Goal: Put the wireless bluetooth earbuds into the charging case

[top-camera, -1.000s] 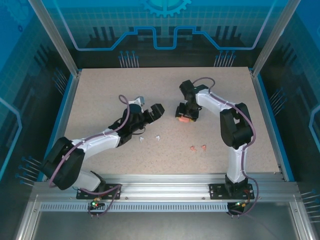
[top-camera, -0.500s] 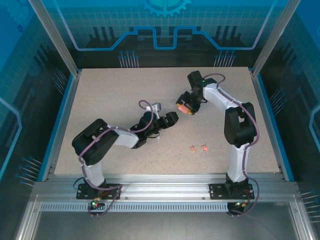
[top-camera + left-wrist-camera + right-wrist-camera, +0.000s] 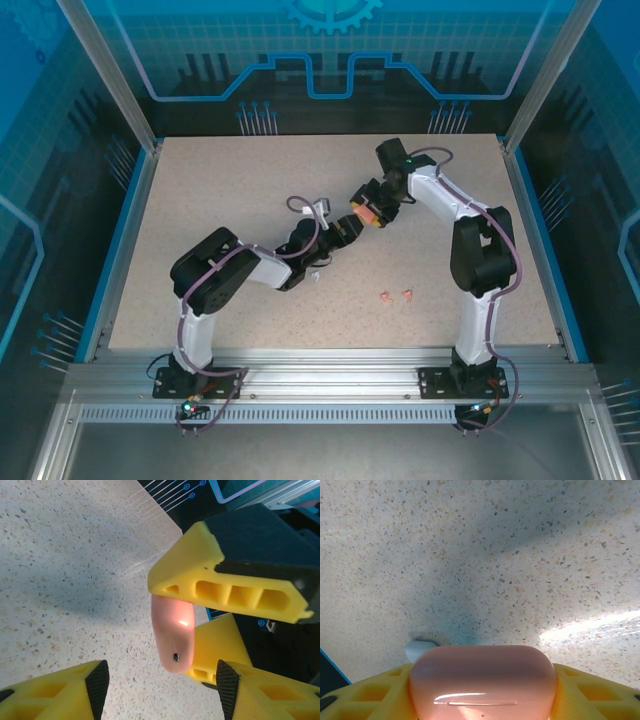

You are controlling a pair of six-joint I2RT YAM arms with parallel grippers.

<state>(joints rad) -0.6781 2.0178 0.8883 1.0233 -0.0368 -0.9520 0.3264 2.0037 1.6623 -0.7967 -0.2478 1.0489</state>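
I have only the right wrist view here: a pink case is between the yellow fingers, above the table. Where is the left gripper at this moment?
Observer: In the top view the left gripper sits close beside the pink charging case that the right gripper holds, on its left.
Operator: Does it touch the case?
Observer: No. In the left wrist view its fingers stand apart, one on each side of the case end, and neither touches it.
Operator: And where are the pink earbuds?
Observer: Two pink earbuds lie on the table, nearer its near edge than the case, apart from both grippers.
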